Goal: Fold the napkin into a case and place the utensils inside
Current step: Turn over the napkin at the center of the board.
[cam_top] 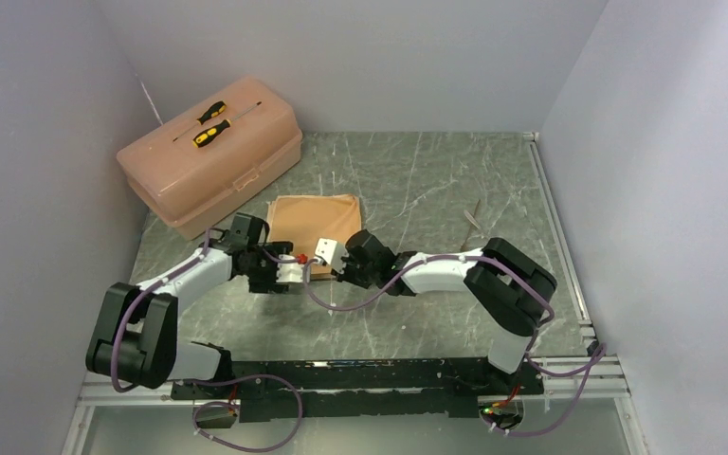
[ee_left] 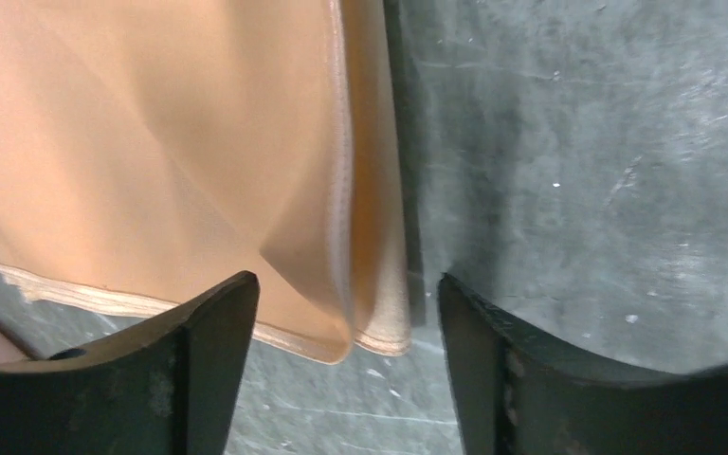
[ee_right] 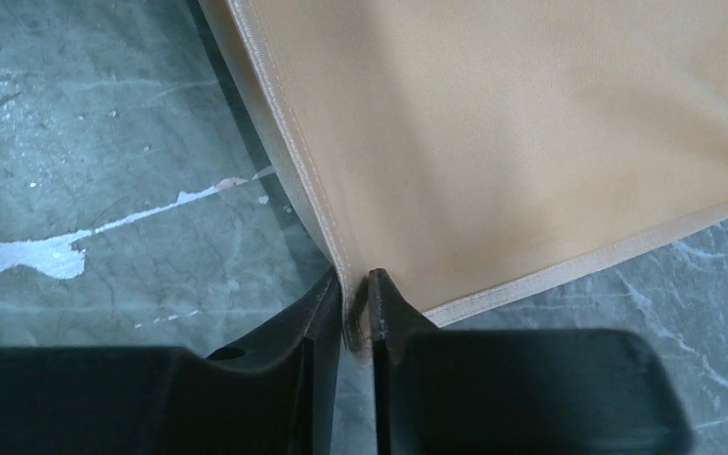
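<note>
Napkin [cam_top: 315, 220] lies flat on the marbled grey bench [cam_top: 417, 180], just in front of the pink toolbox [cam_top: 210, 169], which has two screwdrivers [cam_top: 211, 121] on its lid. Right gripper [ee_right: 356, 284] pinches one near corner of the cloth between fingers pressed almost together. Left gripper [ee_left: 346, 289] stands spread, its fingers either side of the other near corner, where two layers show. Thin utensils [cam_top: 474, 216] lie well apart to the right.
</note>
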Controlling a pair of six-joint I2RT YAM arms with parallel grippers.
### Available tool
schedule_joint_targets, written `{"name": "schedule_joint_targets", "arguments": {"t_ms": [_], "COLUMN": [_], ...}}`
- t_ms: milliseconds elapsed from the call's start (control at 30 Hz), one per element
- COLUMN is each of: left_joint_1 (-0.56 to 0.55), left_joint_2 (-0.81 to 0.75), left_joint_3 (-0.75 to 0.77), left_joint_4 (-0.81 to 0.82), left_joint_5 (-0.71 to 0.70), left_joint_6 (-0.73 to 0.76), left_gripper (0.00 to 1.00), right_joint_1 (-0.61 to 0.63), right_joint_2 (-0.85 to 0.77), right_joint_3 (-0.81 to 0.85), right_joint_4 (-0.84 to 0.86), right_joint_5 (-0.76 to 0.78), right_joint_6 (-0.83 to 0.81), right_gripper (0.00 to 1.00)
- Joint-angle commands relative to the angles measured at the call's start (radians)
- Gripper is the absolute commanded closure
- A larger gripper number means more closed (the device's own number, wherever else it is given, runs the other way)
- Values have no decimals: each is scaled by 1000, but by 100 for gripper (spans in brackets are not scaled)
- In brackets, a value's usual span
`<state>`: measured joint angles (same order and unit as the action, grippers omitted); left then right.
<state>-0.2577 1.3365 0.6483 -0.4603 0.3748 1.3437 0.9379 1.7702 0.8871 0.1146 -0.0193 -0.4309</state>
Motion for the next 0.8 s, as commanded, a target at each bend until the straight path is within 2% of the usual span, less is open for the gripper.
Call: {"name": "schedule_joint_targets", "arguments": {"t_ms": [0, 67, 100, 367, 600, 767], "left_joint_1": [-22, -29, -29, -32, -36, -37], "left_joint_2": [48, 57, 56, 60, 54, 50], "left_joint_3": [-27, -22, -18, 3, 16, 4], "left_joint_4": [56, 53, 51, 75, 55, 82], "left_joint_5": [-40, -52, -52, -79, -85, -96], "left_joint_6": [0, -4, -10, -57, -101, -124], "left_gripper": [38, 54, 57, 59, 65, 83], "right_joint_1": [4, 5, 6, 11, 12, 12], "right_joint_2": [-66, -76, -77, -67, -45, -59], "right_joint_3": [-66, -91, -102, -109, -113, -151], "right_joint_4": [46, 66, 81, 125, 173, 263], "right_joint_5": [-20, -10, 3, 7, 4, -9], "right_joint_6": [28, 28, 28, 0, 16, 61], "right_gripper": [75, 66, 64, 57, 61, 58]}}
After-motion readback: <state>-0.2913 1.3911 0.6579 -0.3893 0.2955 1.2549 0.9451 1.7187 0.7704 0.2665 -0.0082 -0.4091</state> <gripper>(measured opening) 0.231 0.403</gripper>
